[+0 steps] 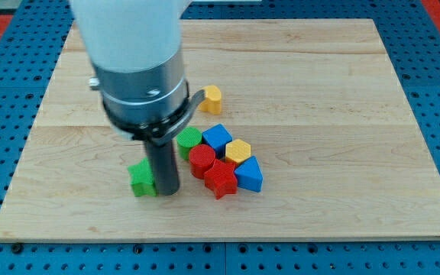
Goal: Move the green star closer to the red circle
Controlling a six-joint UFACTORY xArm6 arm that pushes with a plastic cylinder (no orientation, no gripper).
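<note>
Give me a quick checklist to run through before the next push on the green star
1. Tip contact: my tip sits against the green star, on its side toward the view's right: ok.
2. Push side: the red circle lies toward the view's right of the star, so my tip stands between them: not ok.
3. Gap: star and red circle are apart: not ok.
4. Crowding: the green circle, red star and blue cube press around the red circle: not ok.
5. Board edge: the star is well inside the wooden board: ok.
</note>
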